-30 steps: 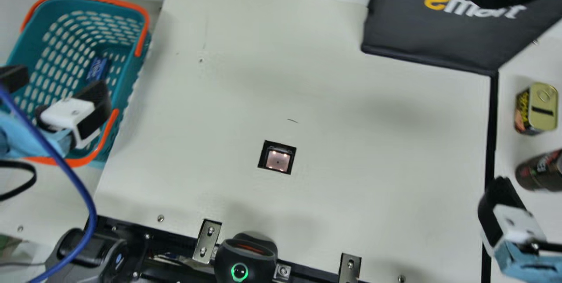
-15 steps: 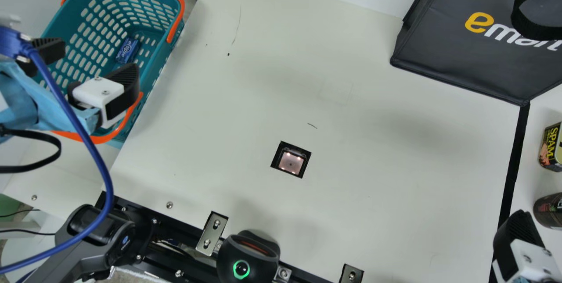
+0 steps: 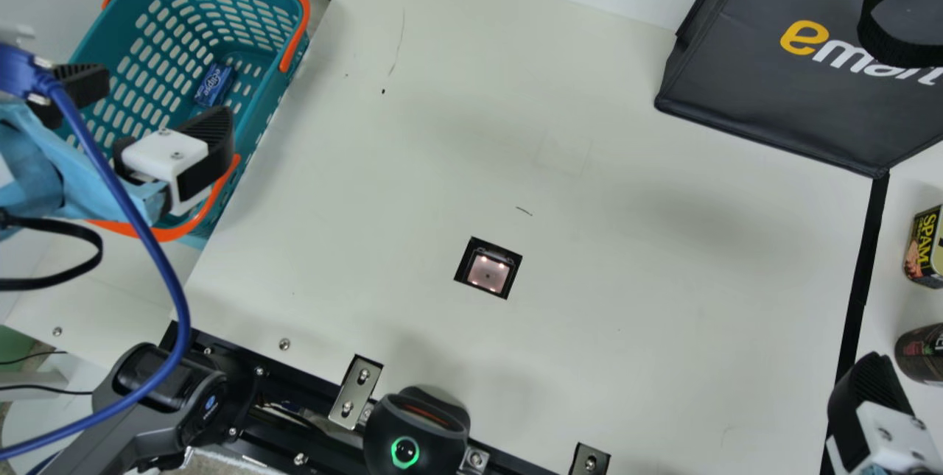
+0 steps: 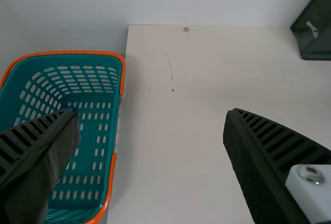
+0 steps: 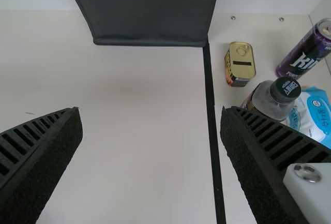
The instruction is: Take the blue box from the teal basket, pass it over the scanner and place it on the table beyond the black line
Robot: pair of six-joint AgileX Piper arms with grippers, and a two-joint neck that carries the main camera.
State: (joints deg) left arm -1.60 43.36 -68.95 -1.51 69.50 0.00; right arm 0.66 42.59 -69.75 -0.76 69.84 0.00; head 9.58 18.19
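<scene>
The blue box (image 3: pixel 214 85) lies on the floor of the teal basket (image 3: pixel 269 121), at upper left in the main view. My left gripper (image 3: pixel 151 113) stands open above the basket with nothing between its fingers. In the left wrist view, a sliver of the blue box (image 4: pixel 71 109) shows past one finger of the open left gripper (image 4: pixel 151 113). The scanner's lit window (image 3: pixel 488 273) is set in the table. My right gripper (image 3: pixel 869 409) is by the black line (image 3: pixel 860 291); in its wrist view the right gripper (image 5: pixel 151 114) is open and empty.
A dark bag (image 3: pixel 773 92) stands at the back right. Beyond the line are a Spam can (image 3: pixel 923 247), a dark-capped jar (image 5: pixel 274 100), a purple can (image 5: pixel 305 53) and a white-blue pack (image 5: pixel 314 115). A black device (image 3: pixel 416 434) sits at the front edge; a blue cable hangs near the left arm.
The neck camera has turned, shifting the whole main view between the first two pictures. Since half a second ago, both arms and the blue box look unchanged.
</scene>
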